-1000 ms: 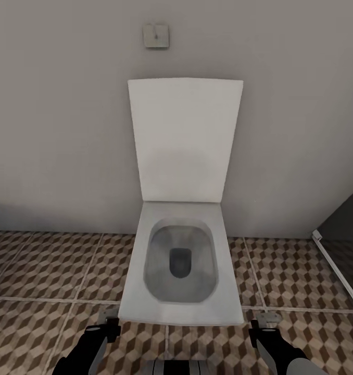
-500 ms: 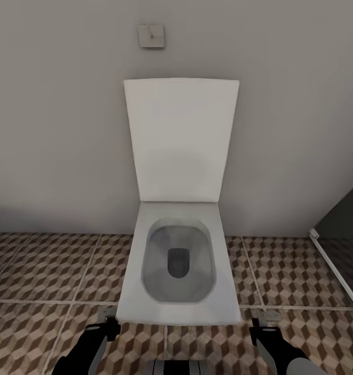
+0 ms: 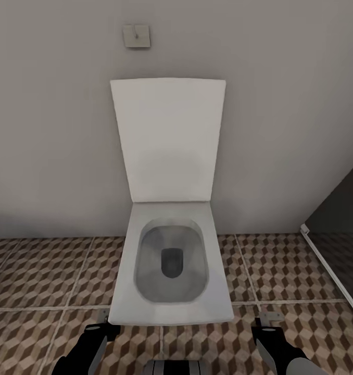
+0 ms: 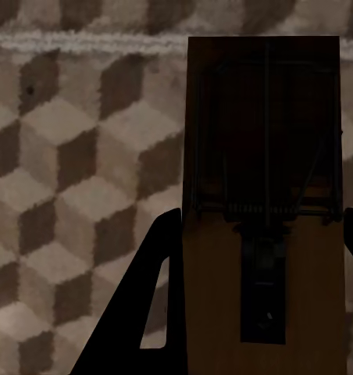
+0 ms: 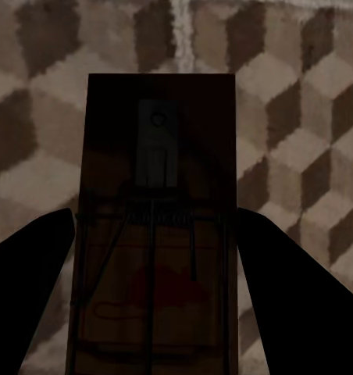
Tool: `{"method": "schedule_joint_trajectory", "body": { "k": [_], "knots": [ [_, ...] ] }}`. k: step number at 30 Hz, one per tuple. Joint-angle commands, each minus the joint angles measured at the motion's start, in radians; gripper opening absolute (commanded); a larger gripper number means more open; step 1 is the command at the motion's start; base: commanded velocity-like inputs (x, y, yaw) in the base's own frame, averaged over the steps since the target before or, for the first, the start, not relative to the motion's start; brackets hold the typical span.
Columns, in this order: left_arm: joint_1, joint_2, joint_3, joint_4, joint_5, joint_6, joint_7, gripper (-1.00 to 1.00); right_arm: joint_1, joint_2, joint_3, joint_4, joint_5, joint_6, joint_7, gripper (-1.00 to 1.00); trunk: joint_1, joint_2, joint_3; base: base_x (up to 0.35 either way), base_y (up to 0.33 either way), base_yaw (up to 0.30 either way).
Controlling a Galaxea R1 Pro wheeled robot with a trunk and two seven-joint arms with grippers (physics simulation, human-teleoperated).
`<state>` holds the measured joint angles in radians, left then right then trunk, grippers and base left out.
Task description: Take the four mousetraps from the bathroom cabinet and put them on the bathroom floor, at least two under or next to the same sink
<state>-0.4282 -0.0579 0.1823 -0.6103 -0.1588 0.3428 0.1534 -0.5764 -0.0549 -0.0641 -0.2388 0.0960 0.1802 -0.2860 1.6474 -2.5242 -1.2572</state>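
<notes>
The robot faces a white toilet (image 3: 168,265) with its lid up against the grey wall. A small square plate (image 3: 136,36) sits on the wall at about 11 o'clock from the lid. The floor (image 3: 41,271) with the cube tiles runs out on both sides of the toilet. A dark panel with a white edge (image 3: 330,265) stands at 3 o'clock.

This looks like a carrying step, on the way to the sink. To do it well, the robot should roll slowly and turn away from the toilet. It should keep both arms low and steady so nothing slips. Then it should set each trap flat on the tiles, right beside or under the sink.

The left gripper (image 3: 104,329) is at 7 o'clock in the head view, just in front of the toilet's rim. In the left wrist view a mousetrap (image 4: 262,211) sits between its two dark fingers (image 4: 149,312). The fingers are close on both long edges, so it seems to be pinching the board, though the picture is dark.

The right gripper (image 3: 264,328) is at 5 o'clock. In the right wrist view a second mousetrap (image 5: 155,234) is squeezed between its fingers (image 5: 32,273). Both traps hang over the tiles and are not down yet.
</notes>
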Motion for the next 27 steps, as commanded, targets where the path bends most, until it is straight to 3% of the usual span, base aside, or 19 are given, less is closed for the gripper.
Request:
{"method": "schedule_joint_trajectory", "body": {
  "k": [1,15,27],
  "knots": [
    [0.000,-0.001,0.005,-0.002,-0.011,0.005,-0.001,-1.00,0.000,0.001,-0.006,-0.002,0.010,0.007,0.000,-1.00,0.000,0.000,-0.001,0.000,0.000,-0.007],
    [0.000,-0.002,0.005,-0.002,-0.011,0.005,0.000,-1.00,0.000,0.001,-0.006,-0.002,0.010,0.005,0.000,-1.00,0.000,0.000,-0.001,0.000,0.000,0.005],
    [0.000,-0.002,0.005,-0.001,-0.011,0.005,0.000,-1.00,0.000,0.000,-0.007,-0.002,0.010,0.005,0.001,-1.00,0.000,0.000,-0.001,0.000,0.000,0.134]
  ]
}}
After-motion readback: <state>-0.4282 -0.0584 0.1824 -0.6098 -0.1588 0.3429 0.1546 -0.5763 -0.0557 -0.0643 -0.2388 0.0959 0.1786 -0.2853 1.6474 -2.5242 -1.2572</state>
